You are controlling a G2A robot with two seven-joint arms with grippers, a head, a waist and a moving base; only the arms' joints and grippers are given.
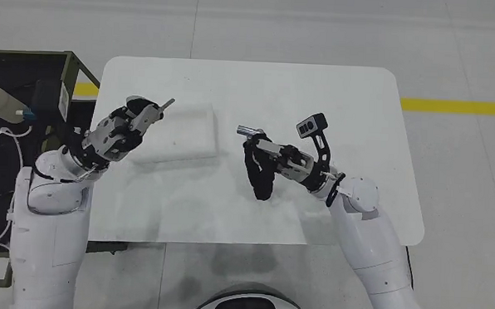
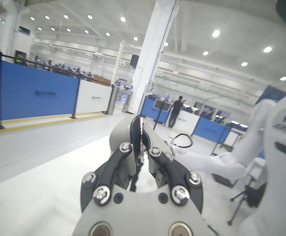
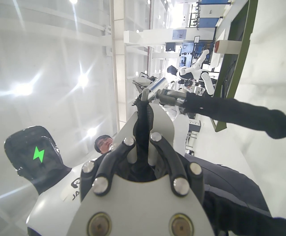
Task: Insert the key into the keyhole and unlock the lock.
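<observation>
My left gripper (image 1: 147,113) hovers over the table's left part, shut on a small metal key (image 1: 166,104) whose tip points away to the right. In the left wrist view the key (image 2: 141,138) is a thin blade clamped edge-on between the black pads of the left gripper (image 2: 141,125). My right gripper (image 1: 271,149) is held above the table's middle, shut on the lock's black sleeve (image 1: 259,176). The lock's silver barrel (image 1: 247,130) sticks out toward the left arm. In the right wrist view the barrel (image 3: 167,95) sits past the right gripper (image 3: 143,111). Key and lock are well apart.
A white rectangular pad (image 1: 182,133) lies on the white table (image 1: 358,93) between the two arms. A dark cart with a green frame (image 1: 31,70) stands off the table's left edge. The table's right half and far strip are bare.
</observation>
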